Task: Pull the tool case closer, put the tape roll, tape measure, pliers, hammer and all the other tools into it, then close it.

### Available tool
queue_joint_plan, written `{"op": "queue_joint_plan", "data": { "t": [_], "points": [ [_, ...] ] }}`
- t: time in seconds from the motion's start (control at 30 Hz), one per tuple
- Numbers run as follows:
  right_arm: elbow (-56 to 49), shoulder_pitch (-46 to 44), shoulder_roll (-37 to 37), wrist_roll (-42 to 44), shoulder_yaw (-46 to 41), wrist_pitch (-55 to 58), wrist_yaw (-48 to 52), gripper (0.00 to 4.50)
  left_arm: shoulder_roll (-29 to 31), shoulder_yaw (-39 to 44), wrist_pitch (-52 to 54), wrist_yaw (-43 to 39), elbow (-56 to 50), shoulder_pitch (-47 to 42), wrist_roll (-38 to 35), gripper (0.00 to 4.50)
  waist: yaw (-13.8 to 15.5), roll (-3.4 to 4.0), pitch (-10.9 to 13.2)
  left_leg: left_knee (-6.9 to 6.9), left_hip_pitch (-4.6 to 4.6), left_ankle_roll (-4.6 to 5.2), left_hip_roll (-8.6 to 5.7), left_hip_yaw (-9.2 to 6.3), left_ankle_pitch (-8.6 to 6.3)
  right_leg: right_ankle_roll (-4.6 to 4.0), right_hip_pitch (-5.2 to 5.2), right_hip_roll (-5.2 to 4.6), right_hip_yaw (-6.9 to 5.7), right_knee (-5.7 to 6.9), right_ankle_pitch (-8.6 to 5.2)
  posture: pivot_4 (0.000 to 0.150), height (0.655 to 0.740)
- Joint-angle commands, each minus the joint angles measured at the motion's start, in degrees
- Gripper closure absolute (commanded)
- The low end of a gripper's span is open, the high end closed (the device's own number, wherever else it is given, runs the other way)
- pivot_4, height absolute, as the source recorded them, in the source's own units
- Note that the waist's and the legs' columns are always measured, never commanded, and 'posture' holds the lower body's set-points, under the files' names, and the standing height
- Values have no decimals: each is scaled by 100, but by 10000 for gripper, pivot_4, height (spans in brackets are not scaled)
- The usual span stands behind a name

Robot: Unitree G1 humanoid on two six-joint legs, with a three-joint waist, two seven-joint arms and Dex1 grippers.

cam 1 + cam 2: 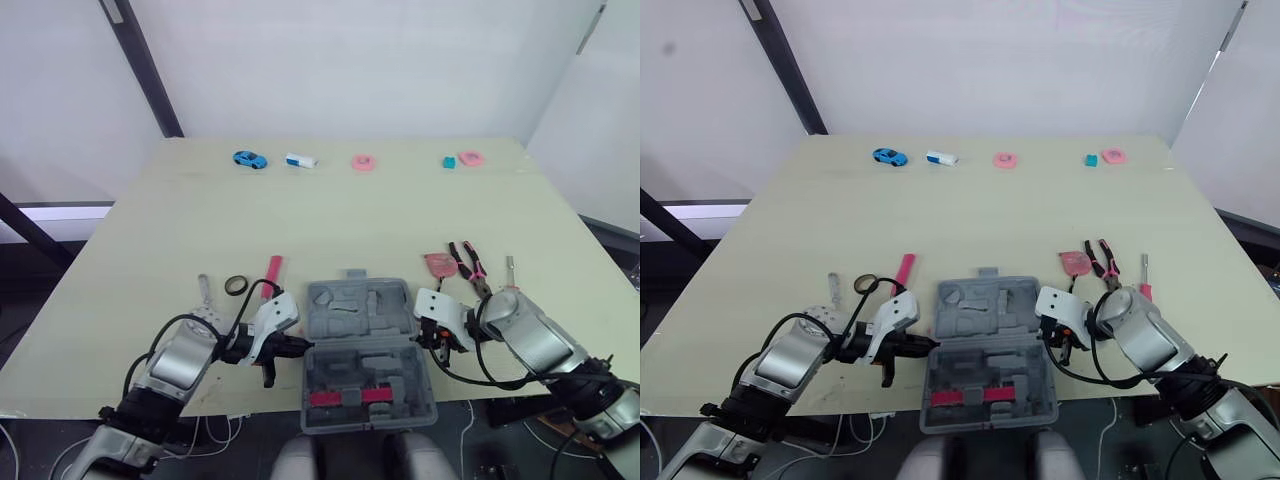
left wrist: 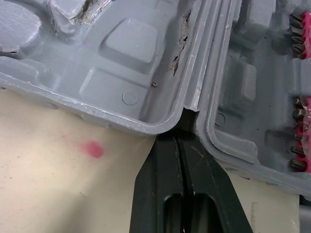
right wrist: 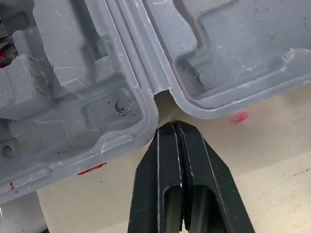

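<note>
Both grippers point their closed fingers at the open tool case, one from each side.

The left gripper has its two black fingers pressed together, holding nothing, with the tips in the notch where the case's two halves hinge. The right gripper is also closed and empty, with its tips just beside the matching notch on the other side. The single grey case lies open at the near edge of the table, between the two arms, and its near half carries two pink bit strips. Left of it lie one tape roll and one pink-handled tool. To its right is one pair of pliers. Five small things sit in a row along the far edge.
</note>
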Motion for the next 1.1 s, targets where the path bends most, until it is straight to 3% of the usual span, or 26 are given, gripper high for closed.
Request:
{"op": "queue_joint_plan", "data": {
  "t": [0.03,0.9,1.1],
  "points": [
    [-219,41,-88,82,-75,53,8,44859,108,-153,46,-13,-126,159,-2,44579,1,0,0,0,0,0,0,0,0,0,0,0,0,0,0,1500,7400],
    [-382,158,-124,125,-85,171,-104,44859,186,-162,-9,75,-125,248,-22,44579,0,0,0,0,1,0,0,0,0,0,0,0,0,0,-1,1500,7400],
    [-513,506,-376,321,-714,-181,-331,44859,14,522,-635,348,-189,479,-479,44579,19,0,0,0,-1,0,1,1,0,0,0,-3,0,-2,0,1500,7400]
  ]
}}
